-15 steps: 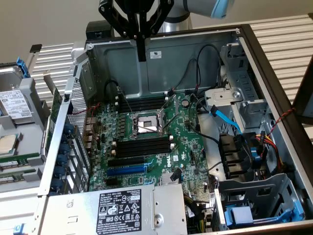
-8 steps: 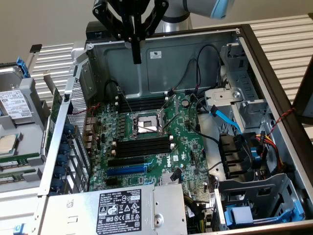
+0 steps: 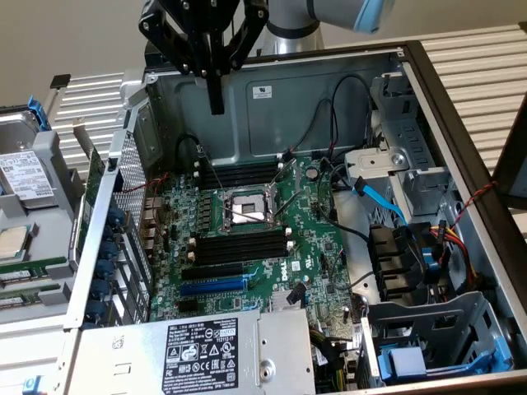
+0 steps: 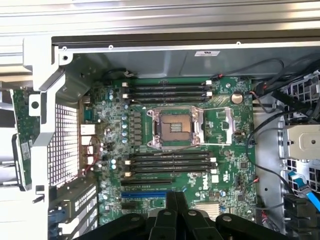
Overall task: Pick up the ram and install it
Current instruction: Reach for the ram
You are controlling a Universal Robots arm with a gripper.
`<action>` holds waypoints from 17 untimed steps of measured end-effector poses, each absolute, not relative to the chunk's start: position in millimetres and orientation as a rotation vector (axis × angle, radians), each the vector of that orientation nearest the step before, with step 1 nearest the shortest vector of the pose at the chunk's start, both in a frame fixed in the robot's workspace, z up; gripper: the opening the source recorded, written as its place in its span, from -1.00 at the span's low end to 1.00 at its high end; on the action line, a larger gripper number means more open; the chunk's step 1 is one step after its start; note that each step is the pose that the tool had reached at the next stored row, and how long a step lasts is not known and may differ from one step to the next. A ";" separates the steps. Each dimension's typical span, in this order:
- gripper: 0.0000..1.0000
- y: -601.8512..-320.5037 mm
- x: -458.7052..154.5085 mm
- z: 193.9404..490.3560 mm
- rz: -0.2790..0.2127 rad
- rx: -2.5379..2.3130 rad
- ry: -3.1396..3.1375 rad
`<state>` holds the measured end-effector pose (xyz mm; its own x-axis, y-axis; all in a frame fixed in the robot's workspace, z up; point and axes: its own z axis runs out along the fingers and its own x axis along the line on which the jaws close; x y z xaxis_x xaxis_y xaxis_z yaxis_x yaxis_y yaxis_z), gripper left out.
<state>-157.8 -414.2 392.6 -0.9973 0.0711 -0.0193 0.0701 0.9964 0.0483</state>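
The pincer (image 3: pixel 216 97) is hanging shut and empty, high over the open computer case (image 3: pixel 247 132). A green stick that is looking like the ram (image 3: pixel 93 193) is sitting just outside the case wall. It is at the exterior view's left, well apart from the pincer.

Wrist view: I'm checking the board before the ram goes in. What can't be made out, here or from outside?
- Wrist view: the shut gripper hides the motherboard edge by the blue slot.
- Both views: memory slot latches, too small.
- Green boards outside the case: cut by the exterior view's left edge; chips or label unreadable.
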 end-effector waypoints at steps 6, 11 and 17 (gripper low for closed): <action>-0.79 -417.1 -182.8 392.7 0.074 0.110 3.118; -0.79 -417.9 -200.0 392.8 0.073 0.111 3.120; -0.79 -418.1 -208.0 393.0 0.072 0.112 3.145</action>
<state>-208.0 -418.1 393.0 -0.9974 0.0712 0.0075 0.0714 0.9964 0.0455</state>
